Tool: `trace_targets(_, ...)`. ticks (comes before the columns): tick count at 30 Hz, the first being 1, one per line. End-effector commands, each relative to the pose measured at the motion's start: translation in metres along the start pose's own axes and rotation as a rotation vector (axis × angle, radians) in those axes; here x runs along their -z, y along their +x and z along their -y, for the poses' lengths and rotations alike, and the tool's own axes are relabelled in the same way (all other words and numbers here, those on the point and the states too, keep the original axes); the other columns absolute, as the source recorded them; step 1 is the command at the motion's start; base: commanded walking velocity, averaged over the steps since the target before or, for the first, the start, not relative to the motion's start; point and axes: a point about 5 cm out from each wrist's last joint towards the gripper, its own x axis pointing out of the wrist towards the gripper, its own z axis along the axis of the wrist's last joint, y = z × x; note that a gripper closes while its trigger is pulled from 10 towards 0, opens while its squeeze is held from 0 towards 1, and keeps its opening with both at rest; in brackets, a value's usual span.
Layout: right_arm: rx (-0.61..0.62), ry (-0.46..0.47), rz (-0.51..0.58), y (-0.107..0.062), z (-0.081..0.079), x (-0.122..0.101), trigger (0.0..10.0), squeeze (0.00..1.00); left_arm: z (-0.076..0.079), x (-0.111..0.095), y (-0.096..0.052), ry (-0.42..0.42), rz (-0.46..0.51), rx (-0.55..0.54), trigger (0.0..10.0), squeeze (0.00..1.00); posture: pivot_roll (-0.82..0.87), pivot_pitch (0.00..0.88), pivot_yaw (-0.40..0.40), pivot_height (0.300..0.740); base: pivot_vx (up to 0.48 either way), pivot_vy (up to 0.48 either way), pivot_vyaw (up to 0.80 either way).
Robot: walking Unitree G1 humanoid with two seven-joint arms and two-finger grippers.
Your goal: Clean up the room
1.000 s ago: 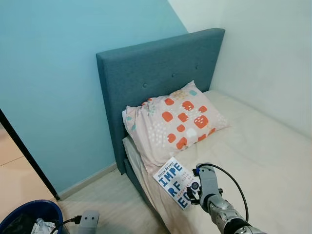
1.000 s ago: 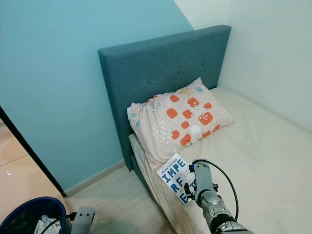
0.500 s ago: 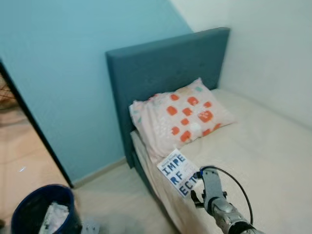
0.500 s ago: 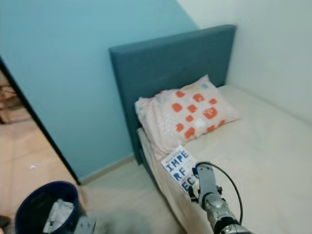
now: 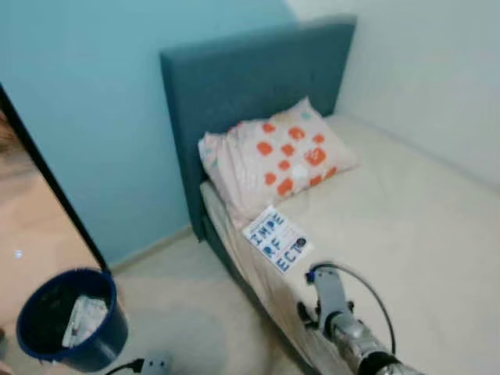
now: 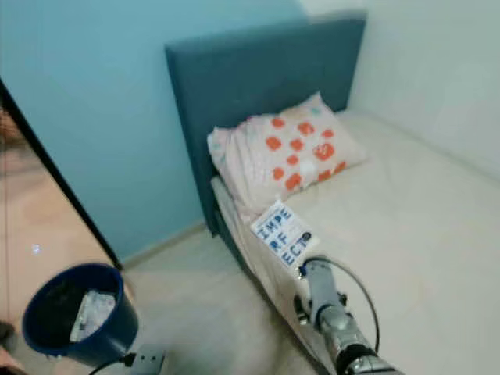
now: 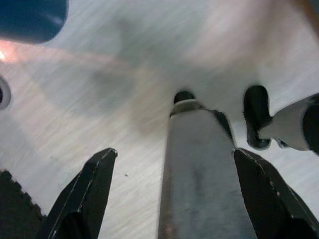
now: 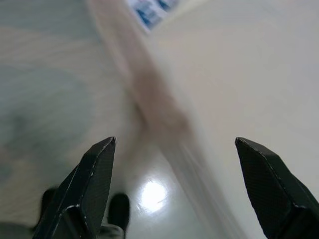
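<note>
One book [image 5: 277, 239] left on the bed [image 5: 406, 226], at the mattress edge just below the patterned pillow [image 5: 269, 152]. Left of the bed: blue trash bin [image 5: 66, 316] on the floor, paper inside. Left gripper [image 7: 174, 194] spread, empty, over floor. Right gripper [image 8: 177, 189] spread, empty, over the bed edge near the book. Judging progress: cleanup partial, book unstowed.

Book [image 5: 277, 239], white cover with blue letters, lies flat at bed [image 5: 406, 211] edge just below pillow [image 5: 269, 156]; blue bin [image 5: 66, 320] holds crumpled paper.
</note>
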Motion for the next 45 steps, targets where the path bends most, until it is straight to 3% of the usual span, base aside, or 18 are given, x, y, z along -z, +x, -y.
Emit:
trace_targets(1, 0.009, 0.010, -0.026, -0.0009, -0.0002, 0.0068, 10.0, 0.00, 0.0028, 0.0053, -0.0004, 0.019, -0.028, 0.007, 10.0, 0.00, -0.10, 0.084, -0.024, 0.740, -0.326, 0.000, -0.75)
trace_targets(18, 0.022, 0.008, -0.021, -0.0011, 0.0018, 0.0065, 10.0, 0.00, -0.0002, 0.0090, -0.0014, 0.038, -0.028, 0.030, 10.0, 0.00, -0.11, 0.083, -0.025, 0.740, -0.225, 0.000, -0.73)
trace_targets(23, 0.020, -0.001, -0.022, -0.0010, 0.0020, 0.0061, 10.0, 0.00, 0.0000, 0.0111, -0.0016, 0.073, -0.044, 0.043, 10.0, 0.00, -0.11, 0.078, -0.028, 0.740, 0.000, -0.177, 0.00)
trace_targets(38, 0.018, -0.040, -0.036, -0.0010, 0.0016, 0.0074, 10.0, 0.00, 0.0071, 0.0123, -0.0017, 0.071, -0.045, 0.069, 10.0, 0.00, -0.11, 0.067, -0.029, 0.740, 0.000, -0.416, 0.00)
trace_targets(45, 0.014, -0.042, -0.045, -0.0009, 0.0012, 0.0079, 10.0, 0.00, 0.0069, 0.0127, -0.0018, 0.070, -0.046, 0.071, 10.0, 0.00, -0.11, 0.072, -0.030, 0.740, 0.000, 0.000, -0.77)
